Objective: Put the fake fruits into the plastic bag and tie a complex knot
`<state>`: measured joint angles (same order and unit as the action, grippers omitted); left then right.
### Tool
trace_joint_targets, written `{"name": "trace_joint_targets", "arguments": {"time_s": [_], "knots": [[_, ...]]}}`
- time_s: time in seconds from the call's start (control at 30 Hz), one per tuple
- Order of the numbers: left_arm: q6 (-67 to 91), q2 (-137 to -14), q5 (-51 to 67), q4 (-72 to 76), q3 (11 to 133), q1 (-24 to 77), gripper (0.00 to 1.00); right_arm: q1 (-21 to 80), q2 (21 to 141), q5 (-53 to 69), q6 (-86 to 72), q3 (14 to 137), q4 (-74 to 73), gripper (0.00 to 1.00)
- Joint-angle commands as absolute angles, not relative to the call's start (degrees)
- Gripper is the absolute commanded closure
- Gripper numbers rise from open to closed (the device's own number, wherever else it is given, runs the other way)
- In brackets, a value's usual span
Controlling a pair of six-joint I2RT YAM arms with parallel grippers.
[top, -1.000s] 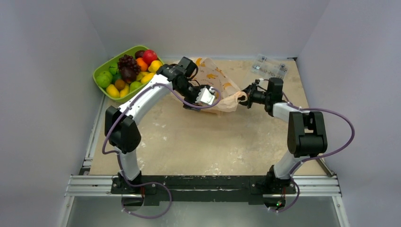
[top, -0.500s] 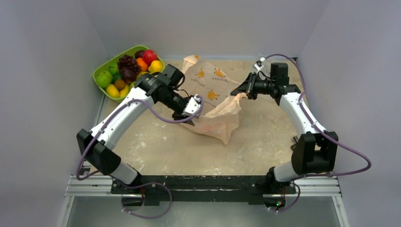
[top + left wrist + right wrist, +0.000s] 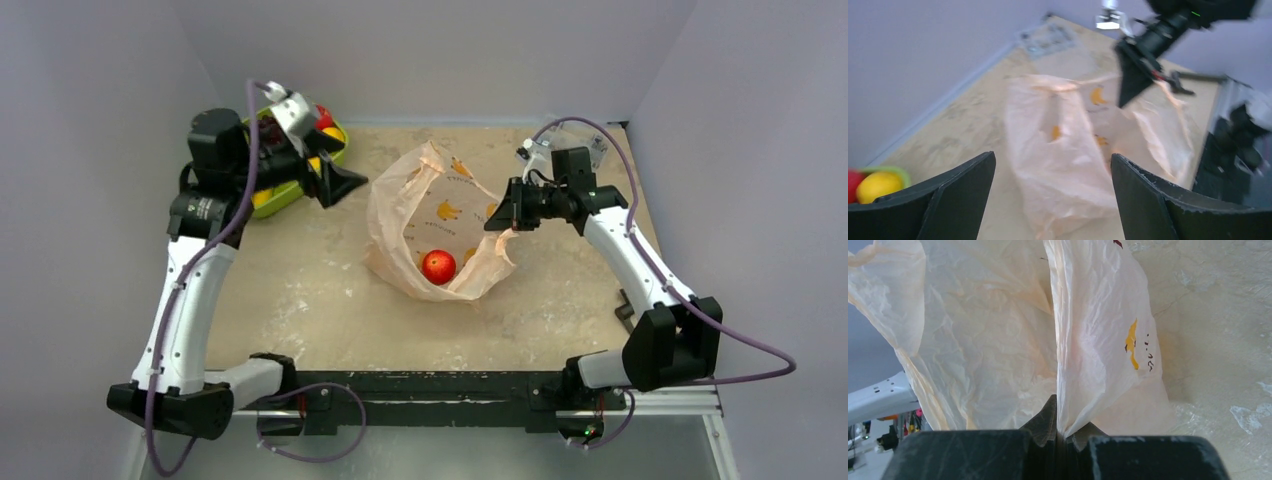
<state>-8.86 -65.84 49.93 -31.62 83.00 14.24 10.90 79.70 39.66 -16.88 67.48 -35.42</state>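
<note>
One glossy red plastic fruit point(image 3: 438, 266) lies inside the crinkly peach translucent bag point(image 3: 400, 215) mid-table, right gripper point(image 3: 502, 220) clamped on its rim, left gripper point(image 3: 336, 184) wide, empty, beside the lime-green tray point(image 3: 288, 192) of other fruits point(image 3: 322, 117); knot not started.

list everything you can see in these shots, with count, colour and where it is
plastic bag: one, translucent peach with orange prints, middle of the table, mouth open
red fruit: one, red, inside the plastic bag
fruits in tray: mostly hidden, count unclear, red and yellow showing, far left corner
tray: one, lime green, far left corner, holding those fruits
clear packets: blurred, count unclear, far right by the back wall
table: one, mottled tan, under everything
left tool: one, black, open and empty, beside the tray
right tool: one, black, shut on the plastic bag's right edge
</note>
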Motion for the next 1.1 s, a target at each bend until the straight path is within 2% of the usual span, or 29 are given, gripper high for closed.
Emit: {"name": "trace_joint_targets", "arguments": {"time_s": [0.0,0.13,0.27,0.33,0.43,0.67,0.8,1.07], "knots": [[6.7,-70.9,42.3,-29.6,86.0,-0.9,0.16,11.0,78.1,37.3,-14.1,67.8,-35.1,1.0],[-0.8,-81.4,32.7,-37.9,90.9,-13.1,0.2,10.9,77.9,37.6,-14.6,67.9,-34.6,1.0],[-5.1,-92.9,21.8,-41.3,97.6,-17.7,0.21,11.0,78.0,37.4,-14.7,68.2,-34.7,1.0],[-4.4,-98.6,21.7,-43.8,102.5,-19.0,0.22,11.0,77.9,37.4,-14.8,68.1,-34.6,1.0],[-0.9,-104.0,21.5,-41.9,105.1,-19.0,0.19,11.0,77.9,37.5,-15.4,67.3,-34.0,1.0],[5.5,-115.8,17.9,-37.1,111.3,-18.4,0.2,11.0,78.1,37.8,-15.1,67.3,-34.0,1.0],[5.0,-120.0,19.4,-36.2,114.2,-16.9,0.12,10.9,78.5,38.1,-14.6,67.5,-34.6,1.0],[5.1,-125.0,16.0,-35.2,116.1,-14.3,0.1,11.0,79.1,38.7,-14.9,68.7,-35.1,1.0]]}}
